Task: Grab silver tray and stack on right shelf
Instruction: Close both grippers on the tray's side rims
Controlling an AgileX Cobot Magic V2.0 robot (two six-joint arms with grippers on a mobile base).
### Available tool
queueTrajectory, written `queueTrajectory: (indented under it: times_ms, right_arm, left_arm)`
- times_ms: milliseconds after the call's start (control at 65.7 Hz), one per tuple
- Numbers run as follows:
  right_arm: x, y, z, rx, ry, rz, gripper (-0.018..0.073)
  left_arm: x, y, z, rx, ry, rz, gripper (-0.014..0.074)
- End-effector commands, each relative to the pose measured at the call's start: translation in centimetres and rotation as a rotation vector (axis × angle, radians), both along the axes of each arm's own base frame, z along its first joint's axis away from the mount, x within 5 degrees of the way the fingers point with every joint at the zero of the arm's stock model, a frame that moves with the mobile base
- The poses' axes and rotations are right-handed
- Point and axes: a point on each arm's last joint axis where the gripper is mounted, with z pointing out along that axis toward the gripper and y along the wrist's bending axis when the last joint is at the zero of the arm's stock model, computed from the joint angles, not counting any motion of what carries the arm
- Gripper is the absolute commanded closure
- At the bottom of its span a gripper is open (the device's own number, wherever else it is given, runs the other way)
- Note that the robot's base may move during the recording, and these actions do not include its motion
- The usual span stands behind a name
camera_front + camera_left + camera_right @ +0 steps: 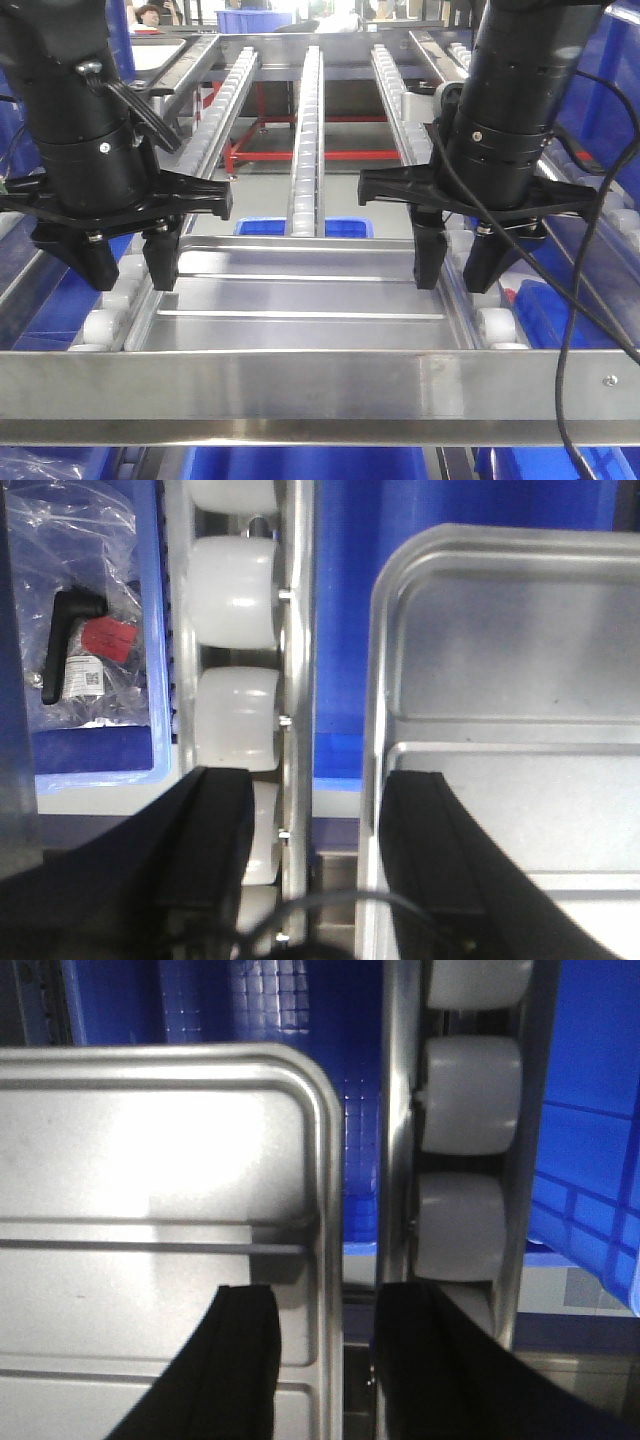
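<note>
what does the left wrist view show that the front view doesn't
Only the left wrist view: a black handle and a red tag inside a clear bag, lying in a blue bin beside the rack. Only the front view: the right pincer, open at the tray's far side, the steel front bar with its screw, and the middle roller row. Both: the silver tray, the white rollers, and the left pincer, open astride the tray's rim.

Shiny silver tray (300, 297) with 2 paler ridges (300, 315), white rollers (305, 150), blue bins (300, 462), black fingers (160, 262), red frame (345, 155)
</note>
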Motion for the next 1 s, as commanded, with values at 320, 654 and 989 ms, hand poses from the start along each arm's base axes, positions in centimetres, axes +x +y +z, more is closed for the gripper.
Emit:
queueTrajectory:
  times_ms: [320, 654, 989]
  right_arm:
    - [0.5, 0.0, 2.5, 0.042, -0.096, -0.003, 0.0186]
    - [0.5, 0.0, 2.5, 0.041, -0.094, -0.003, 0.0186]
    - [0.4, 0.1, 1.8, 0.050, -0.099, -0.004, 0.0186]
  left_arm:
    - [0.2, -0.6, 2.5, -0.062, -0.087, -0.029, 0.0364]
    - [0.4, -0.7, 0.7, -0.031, -0.028, -0.021, 0.0364]
    - [0.4, -0.8, 0.3, -0.033, -0.013, -0.015, 0.0364]
